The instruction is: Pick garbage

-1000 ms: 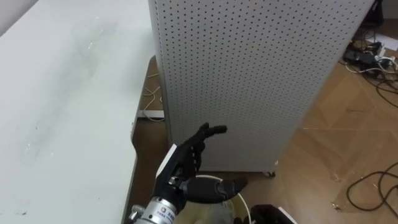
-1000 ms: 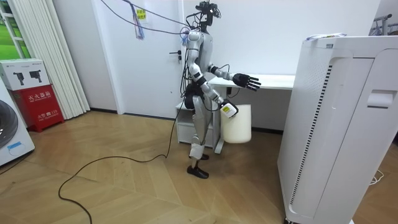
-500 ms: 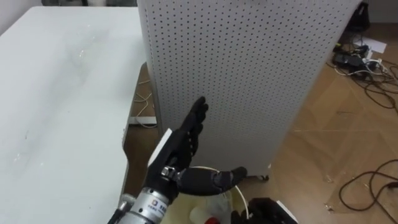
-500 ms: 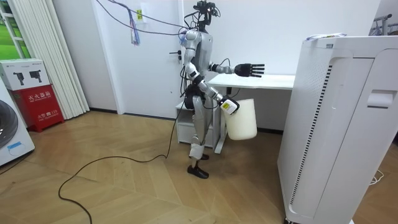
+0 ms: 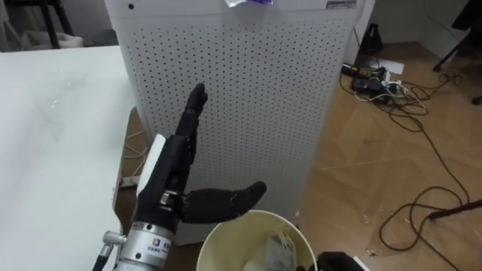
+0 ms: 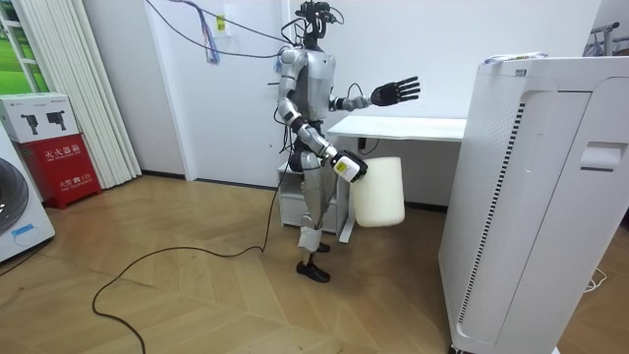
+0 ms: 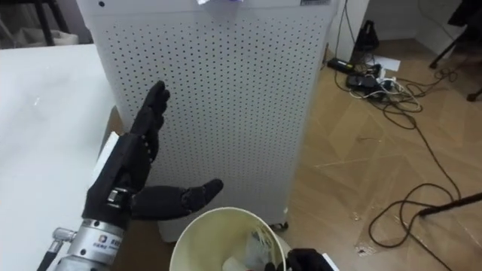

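A crumpled bluish wrapper (image 5: 248, 3) lies on top of the tall white perforated cabinet (image 5: 248, 105), which also stands at the room view's right (image 6: 531, 197). My left hand (image 5: 179, 169) is raised in front of the cabinet's face, open, fingers straight and thumb out, holding nothing. A cream waste bin (image 5: 226, 229) with pale crumpled rubbish (image 5: 275, 248) inside hangs below it. My right hand (image 7: 303, 260) grips the bin's rim and carries the bin (image 6: 378, 192) off the floor. I stand beside the white table (image 6: 413, 126).
The white table (image 5: 53, 150) fills my left side. Dark cables (image 5: 422, 211) and a power strip (image 5: 369, 83) lie on the wooden floor to my right. In the room view a red box (image 6: 61, 162) and a washing machine (image 6: 15, 216) stand far left.
My left hand has risen and stretched out higher. The camera has tilted up, so the cabinet's top and the wrapper now show. The bin has swung up a little.
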Motion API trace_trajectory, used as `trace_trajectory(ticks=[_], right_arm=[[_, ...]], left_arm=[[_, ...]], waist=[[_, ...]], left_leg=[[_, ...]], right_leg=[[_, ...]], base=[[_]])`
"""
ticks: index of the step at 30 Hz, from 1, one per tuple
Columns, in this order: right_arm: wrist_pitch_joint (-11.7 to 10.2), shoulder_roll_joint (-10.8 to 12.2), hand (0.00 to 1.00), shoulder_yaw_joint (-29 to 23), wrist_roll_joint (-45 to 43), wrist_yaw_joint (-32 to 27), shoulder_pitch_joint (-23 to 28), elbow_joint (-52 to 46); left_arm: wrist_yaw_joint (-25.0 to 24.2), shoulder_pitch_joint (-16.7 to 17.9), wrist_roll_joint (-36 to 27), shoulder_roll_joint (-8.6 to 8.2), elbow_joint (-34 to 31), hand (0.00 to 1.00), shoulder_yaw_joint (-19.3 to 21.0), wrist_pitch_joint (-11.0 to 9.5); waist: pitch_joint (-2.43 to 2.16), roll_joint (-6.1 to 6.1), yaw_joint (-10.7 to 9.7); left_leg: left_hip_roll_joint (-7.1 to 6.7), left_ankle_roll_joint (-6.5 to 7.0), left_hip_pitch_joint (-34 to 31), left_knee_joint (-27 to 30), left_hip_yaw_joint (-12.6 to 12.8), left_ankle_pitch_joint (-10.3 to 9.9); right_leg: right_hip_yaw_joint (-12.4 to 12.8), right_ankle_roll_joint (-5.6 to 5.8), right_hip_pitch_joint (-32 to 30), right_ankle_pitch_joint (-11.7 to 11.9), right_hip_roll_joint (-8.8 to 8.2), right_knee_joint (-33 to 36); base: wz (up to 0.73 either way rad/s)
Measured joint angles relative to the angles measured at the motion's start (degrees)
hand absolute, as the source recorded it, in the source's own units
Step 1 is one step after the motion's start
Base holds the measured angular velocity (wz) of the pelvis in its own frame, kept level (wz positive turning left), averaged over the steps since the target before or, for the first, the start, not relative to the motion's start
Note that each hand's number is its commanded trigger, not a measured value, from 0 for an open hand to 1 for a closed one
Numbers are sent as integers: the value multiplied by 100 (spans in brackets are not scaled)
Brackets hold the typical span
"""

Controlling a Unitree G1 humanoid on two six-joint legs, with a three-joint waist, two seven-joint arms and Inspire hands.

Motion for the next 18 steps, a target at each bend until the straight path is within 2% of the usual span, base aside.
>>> trace_trajectory(ticks=[5,6,8,12,13,18], right_arm=[[0,19,100,-165,6,-1,66,0],[0,19,100,-165,-12,-1,103,0],[0,23,100,-160,-23,3,149,1],[0,36,100,-157,-24,8,160,1],[0,45,100,-155,-24,17,162,9],[0,74,100,-155,-21,114,162,10]], left_arm=[[315,0,493,119,-419,0,80,-71],[336,0,618,117,-430,0,190,-158],[482,1,749,128,-439,0,369,-206],[829,0,989,133,-479,0,630,-271],[926,0,1074,133,-478,0,638,-272],[1204,-1,1464,118,-488,0,652,-309]], waist=[[1,73,-8],[2,73,7],[1,76,57],[2,72,172],[2,72,175],[9,60,162]], left_leg=[[-54,9,111,-102,70,-1],[-57,9,161,-99,165,-1],[-59,8,224,-92,313,-2],[-46,9,231,-204,629,-2],[-37,10,233,-228,642,-3],[-28,11,268,-307,623,-4]], right_leg=[[285,24,-31,34,104,23],[416,33,-43,41,146,47],[534,39,-75,57,179,58],[338,2,-249,185,166,92],[233,-16,-274,209,147,92],[160,-53,-317,238,168,71]], base=[[-34],[-52],[-57],[-54],[-33],[-9]])
